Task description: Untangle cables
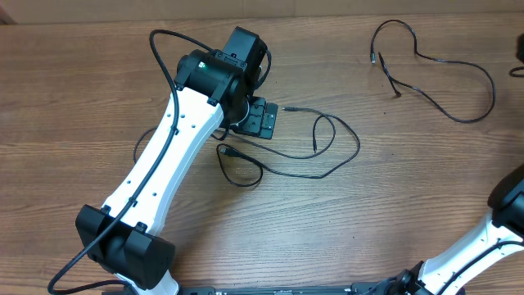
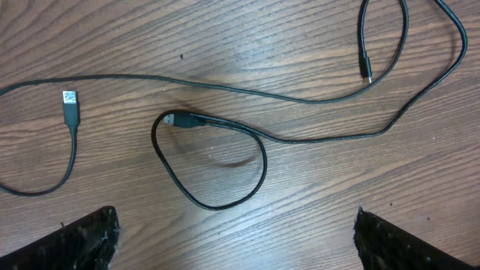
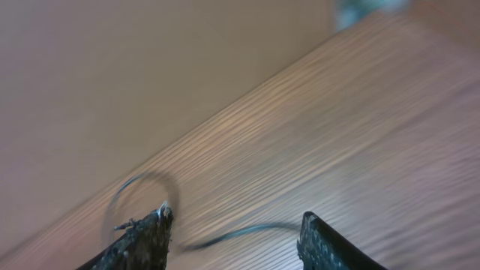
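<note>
Two thin black cables lie in loose loops at the table's middle. A third cable [image 1: 442, 70] is spread out apart from them at the back right. My left gripper [image 1: 266, 120] hovers at the left end of the middle cables. In the left wrist view that gripper [image 2: 236, 214] is wide open and empty above a small cable loop [image 2: 214, 169], with a silver-tipped plug [image 2: 70, 101] to the left. In the blurred right wrist view my right gripper [image 3: 236, 217] has its fingers apart over a stretch of cable [image 3: 240, 234] on the wood, and nothing is pinched.
The white left arm [image 1: 164, 156] reaches from the front left corner to the centre. Part of the right arm [image 1: 483, 242] shows at the front right corner. Bare wooden tabletop [image 1: 393, 213] lies between the two.
</note>
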